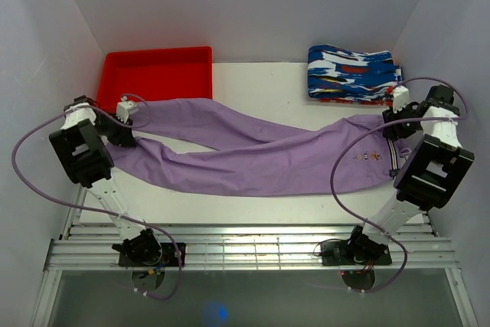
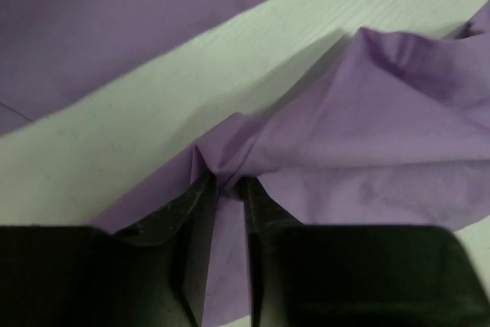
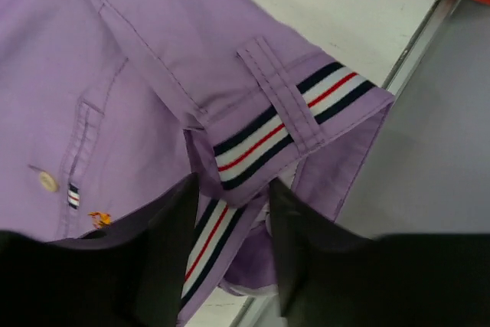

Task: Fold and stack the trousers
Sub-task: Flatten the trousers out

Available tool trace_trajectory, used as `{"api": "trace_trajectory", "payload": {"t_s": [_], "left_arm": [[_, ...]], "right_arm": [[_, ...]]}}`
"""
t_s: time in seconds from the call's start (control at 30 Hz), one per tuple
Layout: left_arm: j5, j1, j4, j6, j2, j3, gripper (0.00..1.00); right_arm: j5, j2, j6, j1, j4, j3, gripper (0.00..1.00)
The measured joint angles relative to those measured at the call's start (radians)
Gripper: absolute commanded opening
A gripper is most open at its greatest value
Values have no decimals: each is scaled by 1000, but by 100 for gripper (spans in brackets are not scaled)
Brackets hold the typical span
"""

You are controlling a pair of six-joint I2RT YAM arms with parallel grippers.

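The lilac trousers [image 1: 260, 155] lie stretched across the white table, legs to the left and waistband to the right. My left gripper [image 1: 122, 124] is opening on a pinch of leg cloth near the hem. In the left wrist view the cloth [image 2: 367, 128] bunches up between the slightly open fingers [image 2: 195, 204] of the gripper [image 2: 226, 188]. My right gripper [image 1: 396, 122] is opening at the waistband. The right wrist view shows its striped inner band [image 3: 276, 128] and a belt loop beyond the fingers [image 3: 172, 220] of that gripper [image 3: 230, 201]. A button [image 3: 48, 181] shows on the left.
A red tray [image 1: 157, 70] stands at the back left, just behind the left gripper. A folded stack of blue-white-red patterned garments [image 1: 352, 73] lies at the back right, close to the right gripper. White walls close in on both sides. A metal rail [image 1: 245, 246] runs along the near edge.
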Motion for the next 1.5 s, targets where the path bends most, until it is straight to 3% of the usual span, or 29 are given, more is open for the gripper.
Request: {"api": "trace_trajectory", "payload": {"t_s": [0.07, 0.13, 0.23, 0.4, 0.57, 0.77, 0.83, 0.87, 0.9, 1.03, 1.2, 1.4, 1.43, 1.47, 1.5], "left_arm": [[-48, -2, 15, -48, 55, 0, 47], [-69, 10, 18, -81, 59, 0, 55], [-121, 36, 23, -106, 9, -1, 57], [-180, 104, 26, -117, -133, -35, 60], [-190, 174, 23, -136, -203, -69, 61], [-187, 192, 15, -165, -202, -147, 65], [-183, 189, 14, -174, -201, -155, 66], [-182, 188, 18, -180, -201, -156, 66], [-182, 189, 21, -183, -199, -156, 66], [-183, 191, 42, -204, -142, -152, 66], [-217, 193, 44, -135, -78, -151, 66], [-274, 194, 157, -63, -113, -251, 52], [-278, 194, 182, -50, -127, -276, 45], [-283, 194, 207, -38, -141, -301, 23], [-288, 194, 237, -24, -158, -328, 15]], "right_arm": [[54, 33, 14, 12, -3, 0, 63], [106, 37, 18, 5, -14, 0, 66], [144, 10, 2, -36, -51, 11, 66], [198, -70, -29, -127, -166, 51, 57], [225, -140, -11, -135, -236, -20, 58], [245, -32, 77, -137, -239, -121, 61], [237, -2, 106, -143, -228, -131, 47], [225, 13, 122, -144, -223, -132, 24], [218, 19, 136, -144, -220, -132, 11], [153, 23, 129, -166, -283, -114, 8], [100, 16, 68, -249, -454, 56, 8], [95, -15, 24, -283, -549, 88, 8], [96, -19, 19, -285, -558, 88, 8], [98, -26, 12, -286, -567, 88, 8], [102, -33, 5, -288, -573, 87, 8]]}}
